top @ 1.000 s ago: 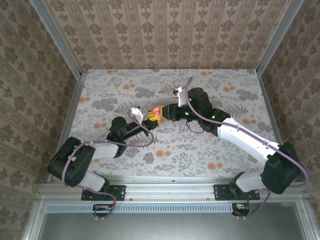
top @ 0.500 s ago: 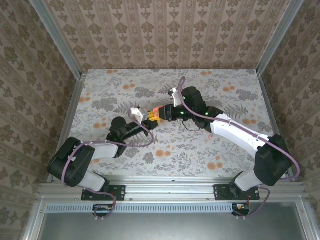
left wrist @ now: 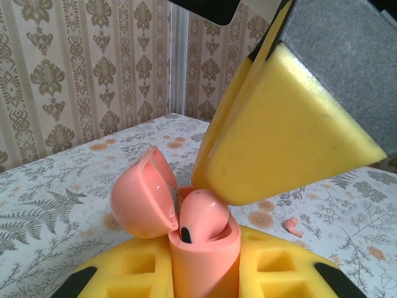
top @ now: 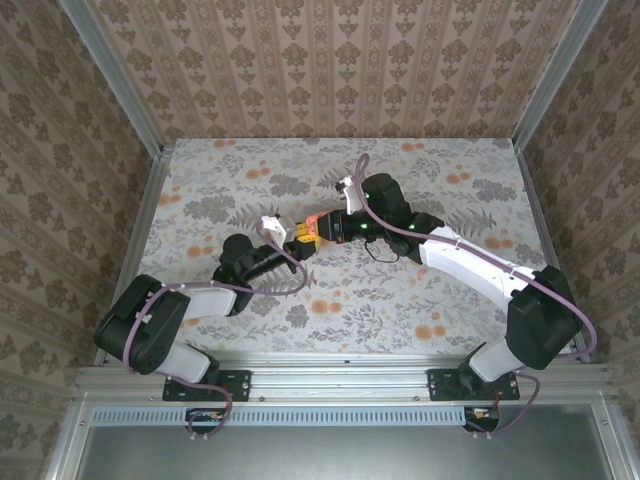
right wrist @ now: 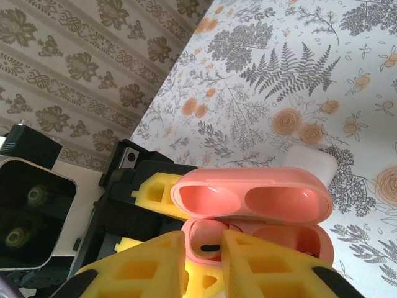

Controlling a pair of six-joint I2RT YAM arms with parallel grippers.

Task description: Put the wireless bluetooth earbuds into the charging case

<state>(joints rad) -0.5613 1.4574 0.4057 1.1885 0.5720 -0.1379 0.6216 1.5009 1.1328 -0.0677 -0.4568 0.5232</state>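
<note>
Since the frame a second earlier, the right arm (top: 480,270) is seen to have swung inward, with its elbow drawn closer to the centre and its wrist carried slightly leftward; the left arm (top: 200,295) is found where it was; both meet over the middle of the floral table (top: 230,180). A coral-pink charging case (left wrist: 205,257) is clamped upright between the yellow pads of the left gripper (left wrist: 201,273), whose jaws are closed on its lower body; the lid (left wrist: 142,195) is hinged open and tilted back to the left in the left wrist view. One coral-pink earbud (left wrist: 201,214) is seated in a well of the case, its rounded top standing proud of the rim and a dark slot visible on its side. The right gripper (right wrist: 205,242) is held directly above the case, a yellow finger (left wrist: 279,136) being set against or just over the earbud's top; its fingers are drawn nearly together with a narrow gap left between them, and whether anything is pinched there cannot be told. A small loose coral-pink piece (left wrist: 291,226) is seen lying on the table to the right of the case, apart from it; a white case (right wrist: 313,162) is seen resting closed on the table just behind the open lid in the right wrist view.
</note>
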